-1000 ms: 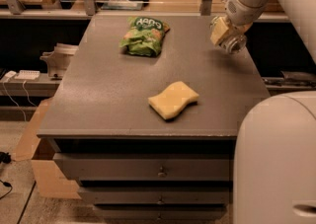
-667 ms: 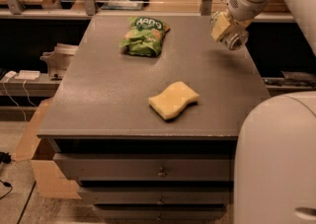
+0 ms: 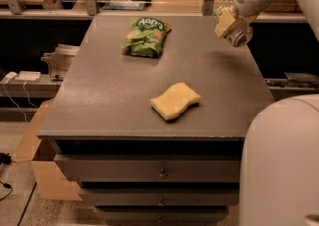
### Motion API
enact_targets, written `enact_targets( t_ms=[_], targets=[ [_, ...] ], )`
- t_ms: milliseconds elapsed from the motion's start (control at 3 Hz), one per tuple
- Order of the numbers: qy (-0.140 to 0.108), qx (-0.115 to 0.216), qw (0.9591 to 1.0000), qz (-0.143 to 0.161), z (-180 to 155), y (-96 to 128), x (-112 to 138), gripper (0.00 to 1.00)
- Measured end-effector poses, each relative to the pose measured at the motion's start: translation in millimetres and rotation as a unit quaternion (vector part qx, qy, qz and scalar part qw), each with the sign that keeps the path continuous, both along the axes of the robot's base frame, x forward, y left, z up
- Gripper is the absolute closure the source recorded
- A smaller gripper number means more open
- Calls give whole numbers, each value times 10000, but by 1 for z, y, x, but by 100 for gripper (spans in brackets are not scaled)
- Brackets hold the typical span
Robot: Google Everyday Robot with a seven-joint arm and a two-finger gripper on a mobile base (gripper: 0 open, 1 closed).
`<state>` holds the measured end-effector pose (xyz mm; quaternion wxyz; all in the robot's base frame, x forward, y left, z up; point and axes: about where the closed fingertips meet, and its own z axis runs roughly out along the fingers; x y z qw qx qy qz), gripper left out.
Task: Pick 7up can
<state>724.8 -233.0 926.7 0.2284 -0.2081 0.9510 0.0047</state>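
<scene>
At the upper right of the frame the robot's cream-padded gripper (image 3: 230, 25) has risen slightly higher above the grey tabletop (image 3: 109, 100), apparently clamped around the small silver aluminium 7up can (image 3: 242, 37), so the pick looks nearly complete.

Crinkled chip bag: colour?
Crinkled chip bag: green, camera view. Gripper holds silver 7up can above grey table's right rear.
</scene>
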Motion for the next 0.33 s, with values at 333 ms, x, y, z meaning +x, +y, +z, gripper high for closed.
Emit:
enact_targets(
  t_ms=[333],
  targets=[
    [-11, 89, 9999, 109, 1, 2, -1, 100]
  ],
)
